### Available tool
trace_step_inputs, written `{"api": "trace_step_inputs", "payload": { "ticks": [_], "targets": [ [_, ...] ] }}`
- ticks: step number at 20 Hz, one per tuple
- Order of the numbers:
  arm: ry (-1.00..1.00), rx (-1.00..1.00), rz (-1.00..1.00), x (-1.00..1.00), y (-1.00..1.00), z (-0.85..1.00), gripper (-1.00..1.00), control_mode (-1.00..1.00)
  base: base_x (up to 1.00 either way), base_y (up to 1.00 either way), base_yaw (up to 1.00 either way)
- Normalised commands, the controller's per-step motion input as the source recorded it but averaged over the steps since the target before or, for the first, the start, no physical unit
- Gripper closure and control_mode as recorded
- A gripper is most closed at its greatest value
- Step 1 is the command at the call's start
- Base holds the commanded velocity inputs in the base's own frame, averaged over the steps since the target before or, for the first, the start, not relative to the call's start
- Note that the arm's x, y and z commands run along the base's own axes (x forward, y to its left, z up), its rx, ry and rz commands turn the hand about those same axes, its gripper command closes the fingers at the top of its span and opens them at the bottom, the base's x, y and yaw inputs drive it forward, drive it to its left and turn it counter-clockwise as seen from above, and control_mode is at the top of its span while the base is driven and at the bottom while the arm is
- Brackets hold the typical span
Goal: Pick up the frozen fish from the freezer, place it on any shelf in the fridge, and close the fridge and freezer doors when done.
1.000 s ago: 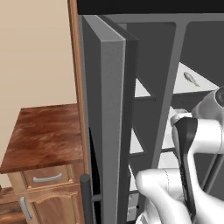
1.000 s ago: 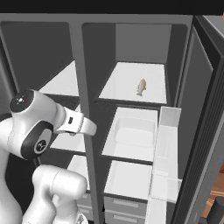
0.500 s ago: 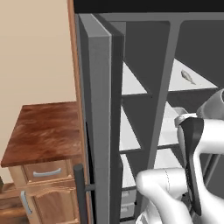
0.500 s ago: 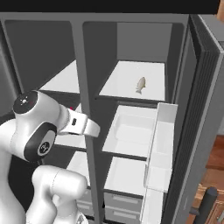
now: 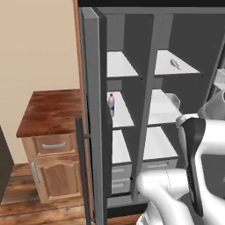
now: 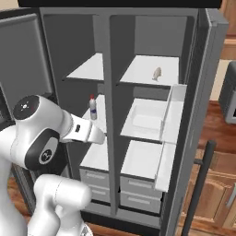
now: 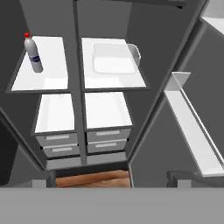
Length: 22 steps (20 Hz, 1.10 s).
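A: Where is the frozen fish [image 6: 157,73] now?

B: On the top shelf [image 6: 138,69] of the fridge [image 6: 156,32], at about one o'clock in the right base view. It lies flat, with nothing touching it. I'd say the placing is done and only the doors are left.

A: And the gripper [image 7: 112,183]?

B: Its fingers are spread wide with nothing between them, and the hand looks down into both compartments.

A: How should it close them well?

B: Draw the hand out of the opening first. Then get behind a door's outer face and push flat near the free edge, in one steady sweep. The fridge door [image 6: 203,92] stands at three o'clock, its clear bins [image 6: 168,138] jutting inward. The freezer door [image 6: 23,60] is at ten o'clock.

A: Anything in the way?

B: Mostly the arm itself, standing in the opening. A red-capped white bottle [image 6: 93,107] stands upright on a freezer [image 6: 73,37] shelf. A clear-rimmed tray [image 6: 147,120] sits below the fish. Both look far enough inside. A wooden cabinet [image 5: 52,145] sits just beside the freezer door, at eight o'clock in the left base view
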Motion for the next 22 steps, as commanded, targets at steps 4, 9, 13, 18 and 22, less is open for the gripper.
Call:
{"api": "trace_step_inputs", "payload": {
  "ticks": [4, 9, 13, 18, 22],
  "targets": [
    [0.0, 0.0, 0.0, 0.0, 0.0, 0.0, -1.0, 1.0, -0.69, 0.0, 0.09],
    [0.0, 0.0, 0.0, 0.0, 0.0, 0.0, -1.0, 1.0, -0.73, 0.0, 0.09],
    [0.0, 0.0, 0.0, 0.0, 0.0, 0.0, -1.0, 1.0, -0.56, 0.0, 0.07],
    [0.0, 0.0, 0.0, 0.0, 0.0, 0.0, -1.0, 1.0, -0.13, 0.0, 0.03],
    [0.0, 0.0, 0.0, -0.13, 0.01, 0.04, -1.0, -1.0, 0.0, 0.0, 0.0]
  ]
}}
